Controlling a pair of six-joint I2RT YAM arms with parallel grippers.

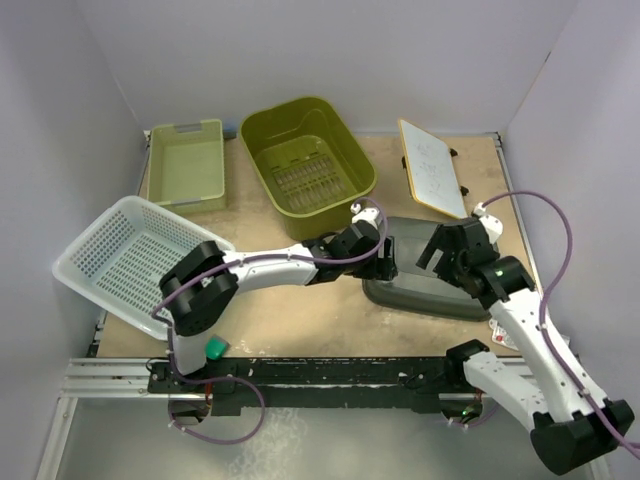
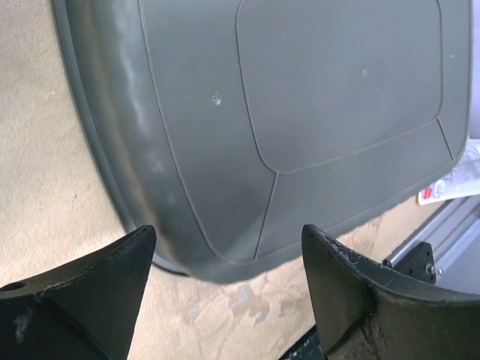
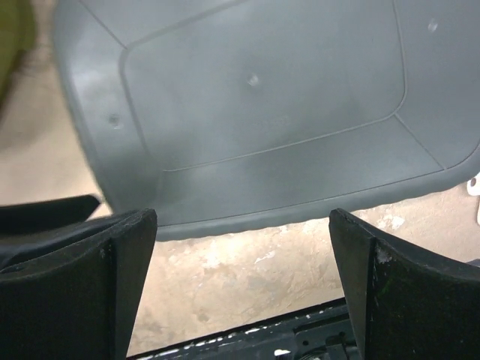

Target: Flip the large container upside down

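large container [image 1: 420, 296] base-up on bench [image 1: 300, 325], near edge, right of middle | my left fingers [image 2: 90, 292] and right fingers [image 3: 405, 292] apart, gripping nothing | flip looks done; remaining: retreat

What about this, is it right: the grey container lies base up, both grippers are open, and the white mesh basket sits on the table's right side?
Only the side is wrong: the top external view shows the white mesh basket on the left side of the table. The grey container does lie base up, and the left gripper and right gripper are open.
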